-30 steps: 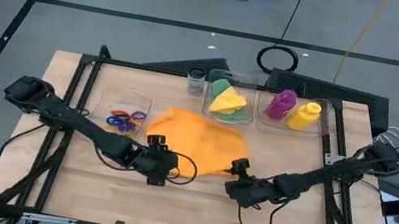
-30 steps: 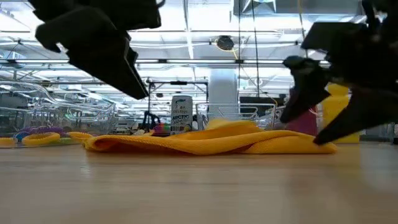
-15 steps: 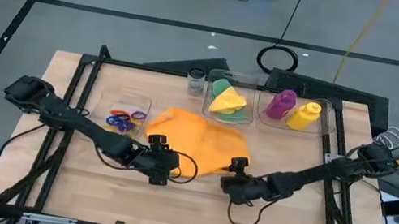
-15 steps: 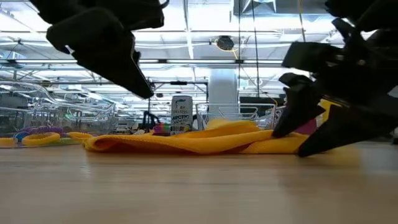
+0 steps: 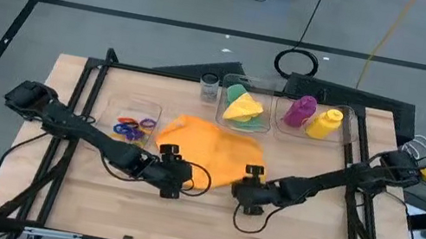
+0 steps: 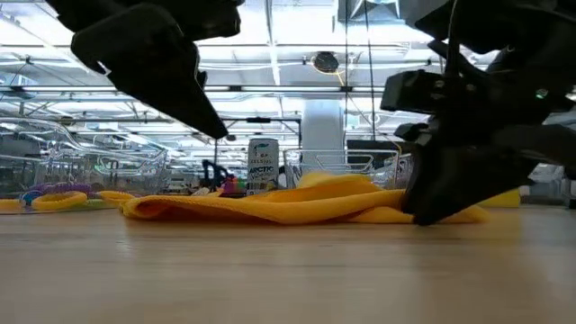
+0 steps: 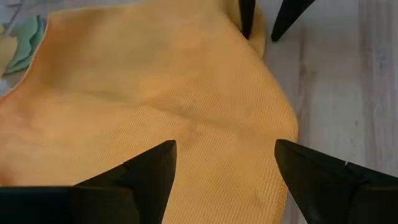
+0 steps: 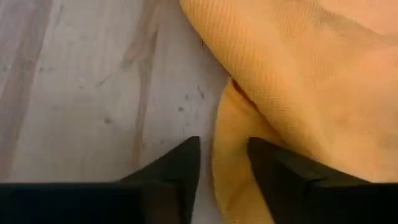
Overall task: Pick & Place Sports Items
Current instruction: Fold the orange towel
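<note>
An orange cloth (image 5: 212,148) lies spread on the wooden table's middle, its near right edge rumpled into a fold. My right gripper (image 8: 224,158) is down at that edge, fingers narrowed but open, one on each side of it; in the low view it (image 6: 430,209) reaches the tabletop. My left gripper (image 7: 227,158) hangs open above the cloth's near left part, clear of it (image 6: 214,130). Green and yellow cloths (image 5: 243,107) sit in a clear box at the back. A purple bottle (image 5: 300,110) and a yellow bottle (image 5: 326,124) sit in another. Coloured rings (image 5: 132,128) lie in a left box. My right gripper straddles the cloth's near right edge (image 8: 229,134), slanting down from the table's right and near side. One finger (image 8: 273,171) lies against the cloth. A sliver of bare wood shows between the other finger (image 8: 177,171) and the edge. The cloth lies flat and slack.
A small drink can stands at the back beside the cloth box. The table's near strip (image 5: 195,222) is bare wood. A black cable loop (image 5: 296,62) lies on the floor beyond the far edge.
My right gripper has moved toward the table's left edge and down to the cloth's near right edge, rolling as it went. Its fingers have drawn much closer together. The cloth lies as before.
</note>
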`<action>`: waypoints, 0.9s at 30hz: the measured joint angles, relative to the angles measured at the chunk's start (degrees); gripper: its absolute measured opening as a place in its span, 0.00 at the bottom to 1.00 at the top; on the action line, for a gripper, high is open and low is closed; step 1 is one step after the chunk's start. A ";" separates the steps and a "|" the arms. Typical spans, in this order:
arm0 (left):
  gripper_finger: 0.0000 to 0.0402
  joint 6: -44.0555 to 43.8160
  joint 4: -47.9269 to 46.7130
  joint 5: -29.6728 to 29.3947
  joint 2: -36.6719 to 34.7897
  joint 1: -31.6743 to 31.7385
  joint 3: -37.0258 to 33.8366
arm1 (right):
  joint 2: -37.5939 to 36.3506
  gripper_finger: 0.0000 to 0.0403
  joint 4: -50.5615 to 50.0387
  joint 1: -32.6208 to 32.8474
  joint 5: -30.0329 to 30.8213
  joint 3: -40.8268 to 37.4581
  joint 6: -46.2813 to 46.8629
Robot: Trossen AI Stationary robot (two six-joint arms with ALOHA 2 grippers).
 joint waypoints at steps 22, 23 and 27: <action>0.57 0.01 0.21 0.23 0.00 0.00 0.00 | -13.18 0.00 -2.94 12.56 -0.05 -0.20 3.55; 0.57 0.02 0.22 0.52 0.00 0.00 0.00 | -14.34 0.00 -3.11 13.45 -0.32 -0.23 3.69; 0.57 0.02 0.20 1.18 0.00 0.00 0.00 | -18.12 0.00 -2.21 16.83 -0.96 -0.22 5.31</action>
